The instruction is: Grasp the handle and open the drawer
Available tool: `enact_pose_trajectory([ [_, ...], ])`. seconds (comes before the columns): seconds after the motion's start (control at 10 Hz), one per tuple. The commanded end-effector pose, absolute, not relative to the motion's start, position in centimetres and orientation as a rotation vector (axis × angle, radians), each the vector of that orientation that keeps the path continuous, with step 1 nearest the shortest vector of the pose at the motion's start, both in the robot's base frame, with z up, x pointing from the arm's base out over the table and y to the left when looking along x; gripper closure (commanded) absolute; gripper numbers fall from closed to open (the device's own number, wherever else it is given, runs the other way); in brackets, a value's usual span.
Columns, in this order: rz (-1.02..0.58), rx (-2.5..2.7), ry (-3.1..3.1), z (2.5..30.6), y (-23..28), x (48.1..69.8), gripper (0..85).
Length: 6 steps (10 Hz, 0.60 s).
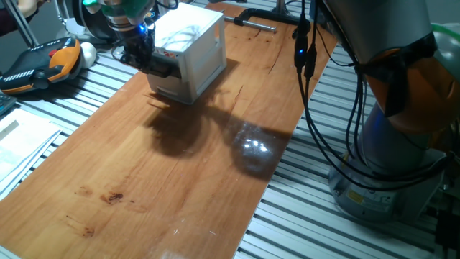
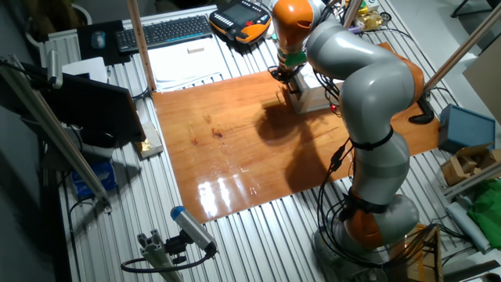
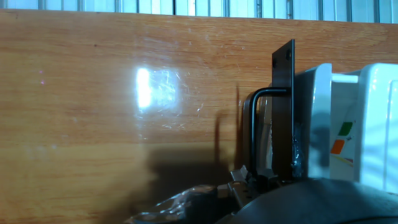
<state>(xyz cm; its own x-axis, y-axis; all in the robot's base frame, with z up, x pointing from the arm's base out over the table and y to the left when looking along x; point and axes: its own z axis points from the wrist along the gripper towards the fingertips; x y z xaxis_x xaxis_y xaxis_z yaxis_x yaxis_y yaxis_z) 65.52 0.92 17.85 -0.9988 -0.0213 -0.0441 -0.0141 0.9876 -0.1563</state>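
A small white cabinet (image 1: pixel 195 44) stands at the far end of a wooden board (image 1: pixel 180 173). In the hand view its white drawer (image 3: pixel 318 118) has a dark front plate and sticks a little way out of the cabinet body (image 3: pixel 376 118). The handle (image 3: pixel 252 134) is a thin dark bar looped off that plate. My gripper (image 1: pixel 159 68) is at the cabinet's front face. In the hand view my gripper (image 3: pixel 250 180) is closed around the lower end of the handle. The arm hides most of the cabinet (image 2: pixel 313 98) in the other fixed view. No second drawer shows.
An orange and black teach pendant (image 1: pixel 43 61) lies left of the board on the slatted table. A metal clamp (image 1: pixel 251 21) sits at the board's far edge. Black cables (image 1: pixel 309 86) hang beside the robot base (image 1: pixel 402 144). A keyboard (image 2: pixel 164 31) lies beyond the board.
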Motion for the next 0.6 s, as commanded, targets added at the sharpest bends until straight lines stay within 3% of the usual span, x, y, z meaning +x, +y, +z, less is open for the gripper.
enact_pose_trajectory([
  [0.0,-0.242,-0.027,3.086,17.94,0.99,65.52,84.3],
  [0.5,-0.242,-0.032,3.085,17.95,1.44,65.56,84.3],
])
